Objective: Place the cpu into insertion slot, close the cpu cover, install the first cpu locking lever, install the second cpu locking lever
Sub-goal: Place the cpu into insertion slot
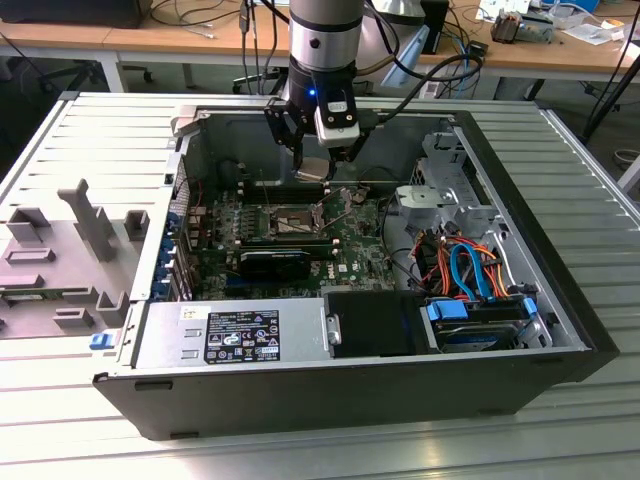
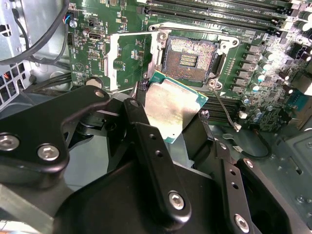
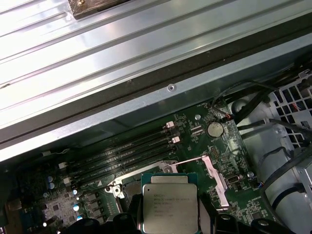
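My gripper (image 1: pixel 312 160) is shut on the cpu (image 1: pixel 312 168), a small square chip with a silvery top, and holds it by two opposite edges above the green motherboard (image 1: pixel 350 250). In the second wrist view the cpu (image 2: pixel 170 105) hangs tilted, just short of the insertion slot (image 2: pixel 190 58), whose dark recess lies bare. The cpu cover (image 2: pixel 127 56), a silvery frame with a window, is flipped open flat beside the slot. A thin wire locking lever (image 2: pixel 225 111) sticks out loose from the slot's corner. In the first wrist view the cpu (image 3: pixel 168 209) covers most of the slot.
The open computer case (image 1: pixel 300 395) walls in the board. A power supply (image 1: pixel 230 335) sits at its front, and a drive cage with coloured cables (image 1: pixel 470 275) at the exterior view's right. A long black card (image 1: pixel 275 262) lies before the socket, long memory slots (image 3: pixel 122 151) behind it.
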`<state>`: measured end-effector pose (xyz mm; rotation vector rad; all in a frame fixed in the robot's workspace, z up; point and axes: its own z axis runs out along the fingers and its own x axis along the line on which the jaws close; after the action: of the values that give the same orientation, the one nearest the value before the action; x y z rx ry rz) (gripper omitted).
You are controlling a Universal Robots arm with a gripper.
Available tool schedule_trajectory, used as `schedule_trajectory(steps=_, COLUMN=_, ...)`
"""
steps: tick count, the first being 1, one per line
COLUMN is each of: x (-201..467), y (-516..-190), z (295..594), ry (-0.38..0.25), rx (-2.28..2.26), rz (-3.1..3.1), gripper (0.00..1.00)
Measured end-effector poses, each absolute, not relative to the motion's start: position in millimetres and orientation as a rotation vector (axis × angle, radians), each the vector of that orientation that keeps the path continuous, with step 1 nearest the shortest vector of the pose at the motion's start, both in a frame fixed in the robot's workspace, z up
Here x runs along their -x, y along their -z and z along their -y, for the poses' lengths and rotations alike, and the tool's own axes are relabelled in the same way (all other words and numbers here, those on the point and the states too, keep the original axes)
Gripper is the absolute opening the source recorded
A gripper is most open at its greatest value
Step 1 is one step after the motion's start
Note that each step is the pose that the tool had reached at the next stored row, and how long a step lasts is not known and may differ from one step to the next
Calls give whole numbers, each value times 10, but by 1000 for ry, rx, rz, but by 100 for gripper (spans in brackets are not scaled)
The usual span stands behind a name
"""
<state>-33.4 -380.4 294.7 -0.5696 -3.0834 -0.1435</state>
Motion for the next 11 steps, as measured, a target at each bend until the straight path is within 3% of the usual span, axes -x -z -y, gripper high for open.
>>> schedule_trajectory(steps=11, x=334, y=-2947, z=3804, ry=143, rx=578, rz=3082, gripper=55)
